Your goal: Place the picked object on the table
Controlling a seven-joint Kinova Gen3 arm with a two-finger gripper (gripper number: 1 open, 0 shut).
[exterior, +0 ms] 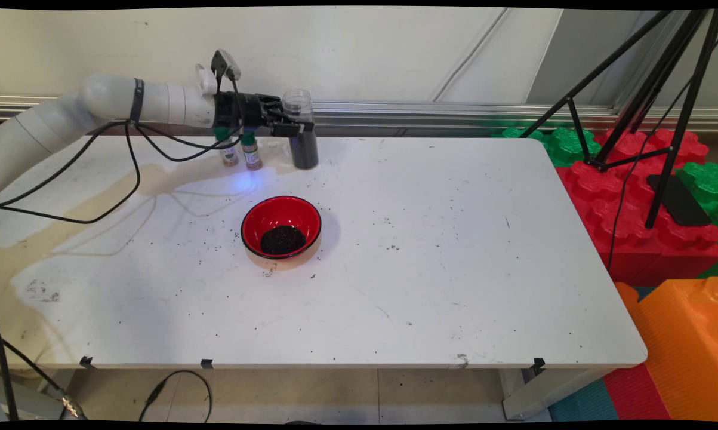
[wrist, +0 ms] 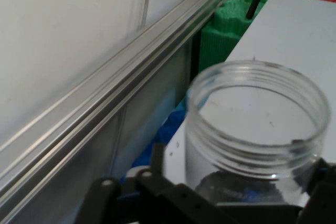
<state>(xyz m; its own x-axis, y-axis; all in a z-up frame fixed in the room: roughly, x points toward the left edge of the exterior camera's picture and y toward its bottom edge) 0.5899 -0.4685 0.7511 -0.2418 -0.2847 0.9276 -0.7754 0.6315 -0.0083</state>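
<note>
My end effector (exterior: 296, 128) was clamped on the clear jar (exterior: 302, 136) at the surface's (exterior: 454, 251) far edge, beside 2 spice bottles (exterior: 242, 149). Open-topped, part full, smooth plastic: I judged it light, slippery, best held mid-body.

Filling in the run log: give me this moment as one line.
claw: shut on open jar | jar: upright at table's far edge, dark contents | left of jar: two spice bottles | nearer: red bowl, dark grains
</note>
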